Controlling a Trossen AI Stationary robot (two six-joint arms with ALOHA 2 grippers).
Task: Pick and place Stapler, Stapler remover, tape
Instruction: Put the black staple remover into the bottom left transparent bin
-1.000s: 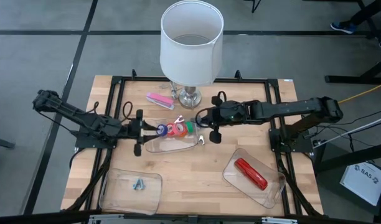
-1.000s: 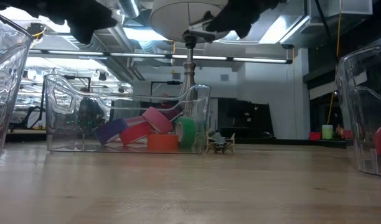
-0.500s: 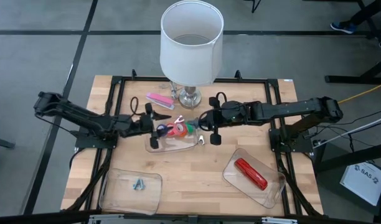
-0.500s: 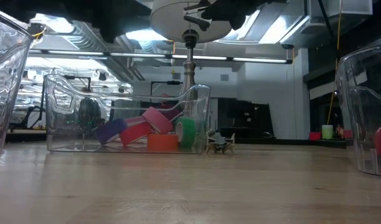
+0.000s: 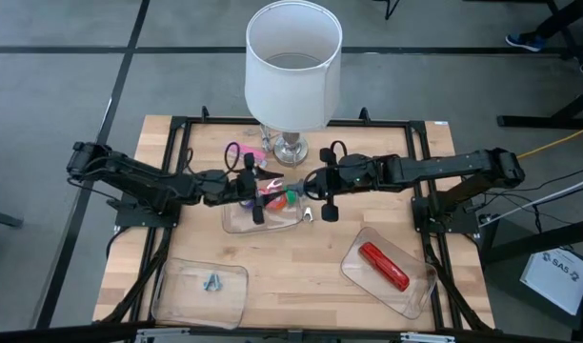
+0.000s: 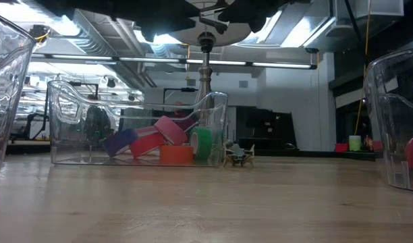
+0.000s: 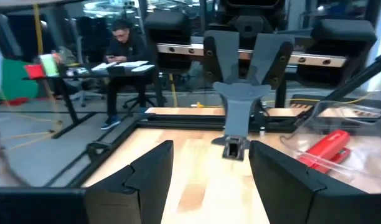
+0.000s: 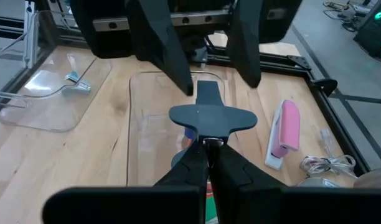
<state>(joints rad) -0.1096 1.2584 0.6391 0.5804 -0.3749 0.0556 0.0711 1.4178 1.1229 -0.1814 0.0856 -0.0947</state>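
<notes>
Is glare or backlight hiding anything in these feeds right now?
Low view: ceiling lights backlight it, so everything overhead is black silhouette; the tape rolls in the clear tray read plainly. Left wrist view: sheen on the clear bin partly veils the red stapler. High view: even light, left gripper open over the tray.

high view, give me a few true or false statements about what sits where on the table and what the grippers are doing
1. The red stapler lies in the clear tray at the table's right front. True.
2. The pink stapler is in the tray with the tape rolls. False: it lies on the bare wood beside the lamp base.
3. The left gripper is open over the middle tray. True.
4. The right gripper is wide open. False: it is shut.
5. The tape rolls sit in the middle tray. True.
</notes>
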